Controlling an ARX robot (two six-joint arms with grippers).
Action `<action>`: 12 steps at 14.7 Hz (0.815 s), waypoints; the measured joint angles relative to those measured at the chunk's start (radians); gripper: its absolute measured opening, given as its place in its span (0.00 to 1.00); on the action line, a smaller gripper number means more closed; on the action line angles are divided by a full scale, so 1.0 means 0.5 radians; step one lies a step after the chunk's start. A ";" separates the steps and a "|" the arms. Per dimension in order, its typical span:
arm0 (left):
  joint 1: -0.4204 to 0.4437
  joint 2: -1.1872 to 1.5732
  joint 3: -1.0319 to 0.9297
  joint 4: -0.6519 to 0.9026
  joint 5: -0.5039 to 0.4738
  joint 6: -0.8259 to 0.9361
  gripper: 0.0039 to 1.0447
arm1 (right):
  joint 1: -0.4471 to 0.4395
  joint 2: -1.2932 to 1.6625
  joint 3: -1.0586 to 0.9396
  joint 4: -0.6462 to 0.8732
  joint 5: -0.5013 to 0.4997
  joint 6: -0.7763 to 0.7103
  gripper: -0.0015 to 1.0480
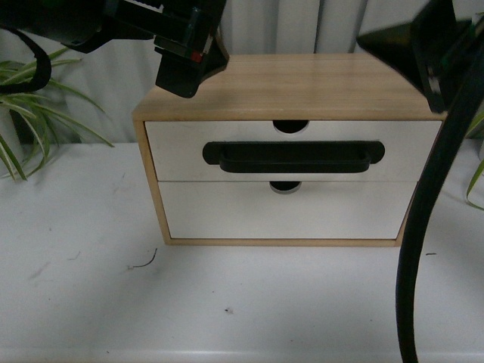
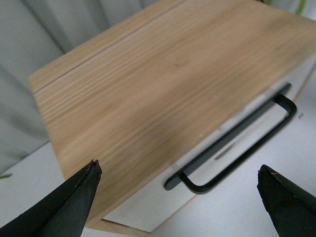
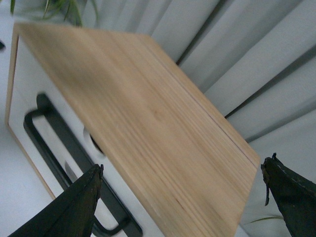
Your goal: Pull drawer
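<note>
The drawer [image 1: 181, 151] is the upper of two in a small wooden cabinet [image 1: 302, 83]. It has a white front, a long black bar handle [image 1: 293, 156] and a semicircular notch [image 1: 291, 125] in its top edge, and it sits flush with the cabinet. My left gripper [image 1: 181, 72] hangs open above the cabinet's top left corner, touching nothing. My right gripper [image 1: 442, 60] hangs open above the top right corner. The left wrist view shows the handle [image 2: 237, 145] between the open left gripper's [image 2: 177, 168] fingers, well beyond them. In the right wrist view the right gripper [image 3: 183, 164] spans the wooden top [image 3: 148, 118].
Below the drawer is a plain white drawer front [image 1: 227, 212] without a handle. The cabinet stands on a white table [image 1: 151, 302] before a pale curtain. Plants stand at the left [image 1: 30, 113] and right [image 1: 476, 178]. A black cable [image 1: 416, 257] hangs down on the right.
</note>
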 joint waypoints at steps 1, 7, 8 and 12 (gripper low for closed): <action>-0.050 0.021 0.068 -0.182 0.085 0.173 0.94 | -0.040 0.027 0.007 -0.105 -0.075 -0.266 0.94; -0.214 0.330 0.339 -0.737 0.094 0.847 0.94 | -0.188 0.212 0.129 -0.697 -0.186 -2.055 0.94; -0.214 0.350 0.347 -0.737 0.096 0.847 0.94 | -0.187 0.237 0.144 -0.708 -0.186 -2.081 0.94; -0.230 0.447 0.347 -0.687 0.124 0.846 0.94 | -0.144 0.342 0.169 -0.774 -0.172 -2.118 0.94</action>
